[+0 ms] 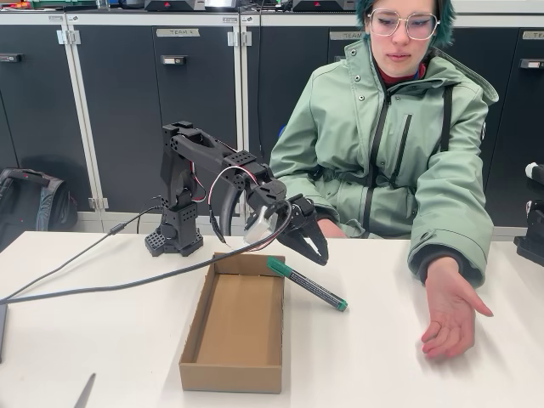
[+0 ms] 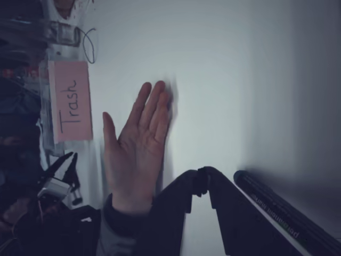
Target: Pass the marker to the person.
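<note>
The marker (image 1: 306, 285) is dark with a green cap and green end. It lies slanted on the white table, its cap end resting at the cardboard box's far right corner. My black gripper (image 1: 322, 256) hangs above the table, to the right of that cap end, shut, with nothing between its fingers. In the wrist view the gripper (image 2: 202, 172) has its tips together, and the marker (image 2: 277, 210) lies beside it on the right, outside the jaws. The person (image 1: 399, 136) sits behind the table. Their open hand (image 1: 450, 310) rests palm up on the table to the marker's right; the wrist view shows the same hand (image 2: 136, 144).
An open cardboard box (image 1: 194, 327) sits in the middle of the table. A black cable (image 1: 102, 285) runs from my base to the left edge. A grey blade-like tip (image 1: 85, 393) pokes in at the bottom left. A pink "Trash" label (image 2: 72, 101) is on a clear container at the table's edge.
</note>
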Controlling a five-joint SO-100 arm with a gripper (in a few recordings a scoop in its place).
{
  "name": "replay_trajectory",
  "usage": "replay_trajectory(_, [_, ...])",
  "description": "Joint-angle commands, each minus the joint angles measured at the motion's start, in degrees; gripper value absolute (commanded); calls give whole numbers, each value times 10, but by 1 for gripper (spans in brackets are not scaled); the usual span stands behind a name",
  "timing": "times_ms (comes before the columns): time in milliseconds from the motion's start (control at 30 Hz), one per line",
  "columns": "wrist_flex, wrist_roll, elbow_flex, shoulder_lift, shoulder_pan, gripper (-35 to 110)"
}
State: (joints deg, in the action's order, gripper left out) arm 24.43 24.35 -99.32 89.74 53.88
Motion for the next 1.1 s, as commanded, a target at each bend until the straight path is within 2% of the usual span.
replay_trajectory(0, [12, 90, 43, 4, -1, -5])
replay_trajectory(133, [77, 163, 56, 4, 14, -5])
replay_trajectory(367, [202, 129, 77, 0, 56, -5])
replay_trajectory(500, [218, 118, 92, -20, 70, -5])
replay_trajectory(1067, [326, 203, 207, -91, 105, -3])
